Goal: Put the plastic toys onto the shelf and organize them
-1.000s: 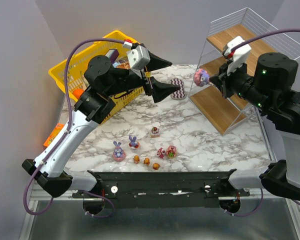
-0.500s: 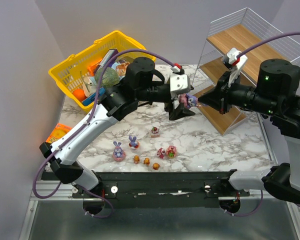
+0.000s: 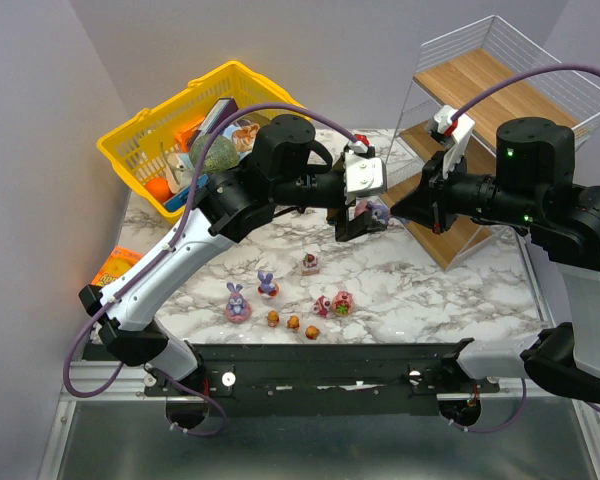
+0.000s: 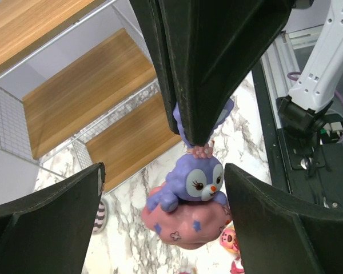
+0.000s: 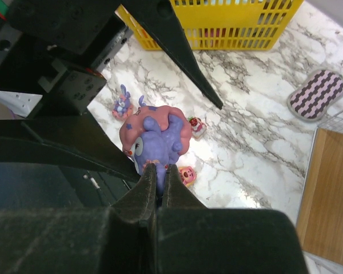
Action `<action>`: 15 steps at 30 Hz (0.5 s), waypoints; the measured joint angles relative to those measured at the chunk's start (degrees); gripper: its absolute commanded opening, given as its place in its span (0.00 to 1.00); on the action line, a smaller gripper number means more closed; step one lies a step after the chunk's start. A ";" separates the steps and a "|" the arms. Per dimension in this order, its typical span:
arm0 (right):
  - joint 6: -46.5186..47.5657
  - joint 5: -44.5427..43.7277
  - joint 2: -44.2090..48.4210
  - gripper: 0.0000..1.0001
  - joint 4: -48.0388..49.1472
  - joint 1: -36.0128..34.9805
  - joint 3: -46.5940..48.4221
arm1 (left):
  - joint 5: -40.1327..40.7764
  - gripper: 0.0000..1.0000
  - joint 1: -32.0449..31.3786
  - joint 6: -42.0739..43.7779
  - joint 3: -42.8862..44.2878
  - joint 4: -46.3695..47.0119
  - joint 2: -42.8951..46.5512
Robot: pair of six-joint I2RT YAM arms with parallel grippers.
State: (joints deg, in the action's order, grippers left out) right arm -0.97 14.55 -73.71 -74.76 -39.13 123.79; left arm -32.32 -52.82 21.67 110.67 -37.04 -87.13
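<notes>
My right gripper point(image 5: 158, 168) is shut on the ears of a purple bunny point(image 5: 157, 134) with a pink base and holds it in the air left of the shelf point(image 3: 480, 80). The bunny point(image 4: 194, 188) hangs between the wide-apart jaws of my left gripper point(image 4: 163, 200), which is open. I cannot tell whether its right finger touches the base. From above, both grippers meet at the bunny point(image 3: 378, 210). Down on the marble lie two more purple bunnies point(image 3: 236, 300), three orange bears point(image 3: 293, 323) and three pink, red and white toys point(image 3: 332, 303).
A yellow basket point(image 3: 180, 130) full of items stands at the back left. A purple zigzag pad point(image 5: 317, 94) lies near the shelf's foot. An orange packet point(image 3: 110, 265) sits at the table's left edge. The shelf's wooden boards point(image 4: 91, 97) are bare.
My left arm swung from beside the basket to the right, bringing its open jaws around the bunny. My right gripper carried the bunny leftward, away from the shelf. The left jaws have narrowed slightly.
</notes>
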 measured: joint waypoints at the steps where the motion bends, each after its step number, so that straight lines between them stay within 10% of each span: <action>1: 0.00 0.00 -0.15 0.01 -0.37 0.00 -0.15 | 0.26 0.95 -0.15 0.04 0.22 -0.26 -0.07; 10: 1.40 -0.11 -0.74 0.01 -1.64 0.11 -1.07 | 0.94 0.69 -1.25 0.87 2.25 -3.76 -2.58; 15: 2.21 -0.39 -0.76 0.01 -1.62 0.22 -1.09 | 0.81 0.27 -2.19 1.07 4.35 -6.75 -4.90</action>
State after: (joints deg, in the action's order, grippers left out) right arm 1.23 14.15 -74.48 -76.38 -38.92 122.69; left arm -31.51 -55.00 22.74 115.02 -43.79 -92.03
